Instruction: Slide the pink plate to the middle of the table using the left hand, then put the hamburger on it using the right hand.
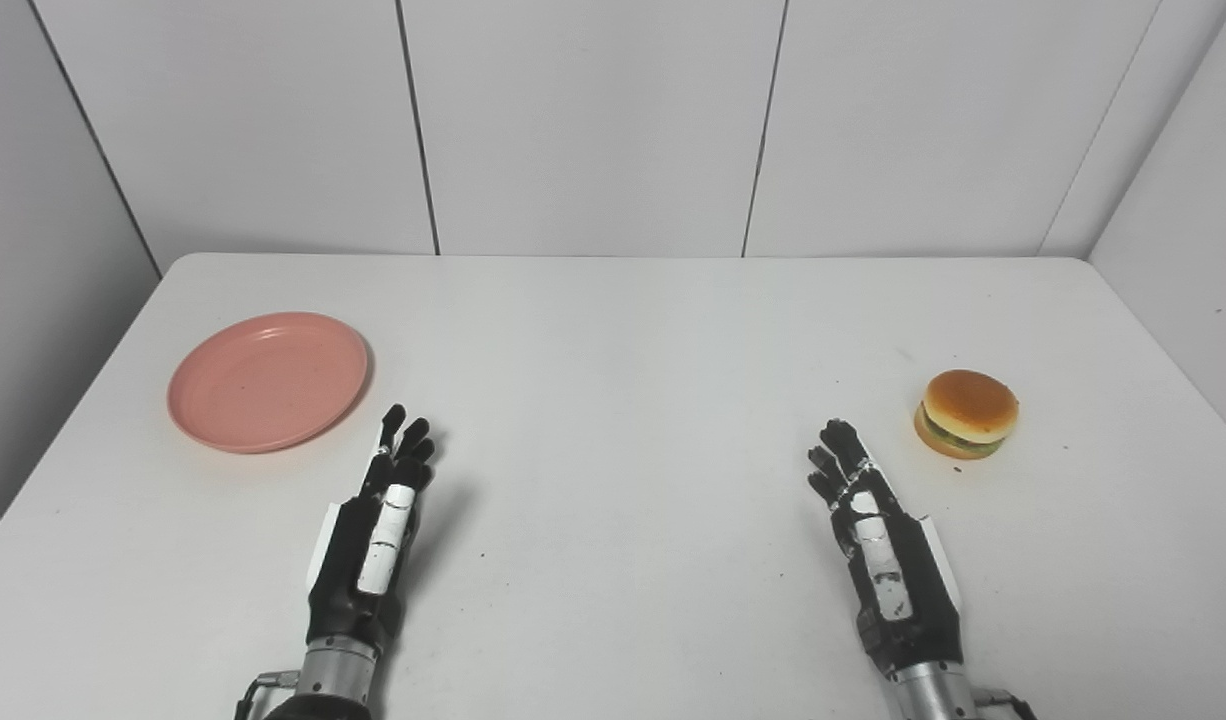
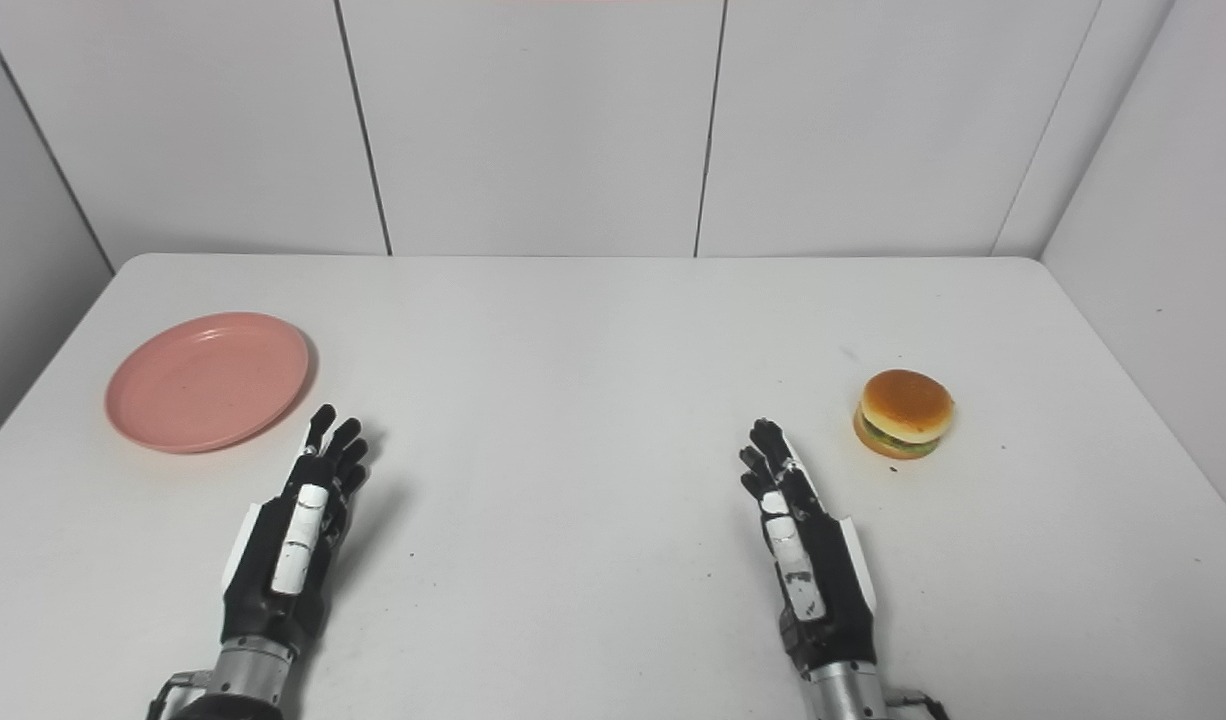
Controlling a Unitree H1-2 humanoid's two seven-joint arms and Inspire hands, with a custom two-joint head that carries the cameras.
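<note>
Plate first: in the left eye view the pink plate (image 1: 268, 381) lies near the table's (image 1: 623, 330) left edge, just beyond the left hand (image 1: 373, 540), whose fingers are extended, holding nothing. It should press the rim and push rightward.

In the right eye view the hamburger (image 2: 904, 413) sits near the right edge; the right hand (image 2: 808, 560) waits empty, fingers straight.

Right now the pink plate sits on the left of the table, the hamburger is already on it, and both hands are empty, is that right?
Not quite. The hamburger is not on the plate; it sits alone on the table's right side, as the left eye view shows. The left hand and right hand are both empty.
</note>
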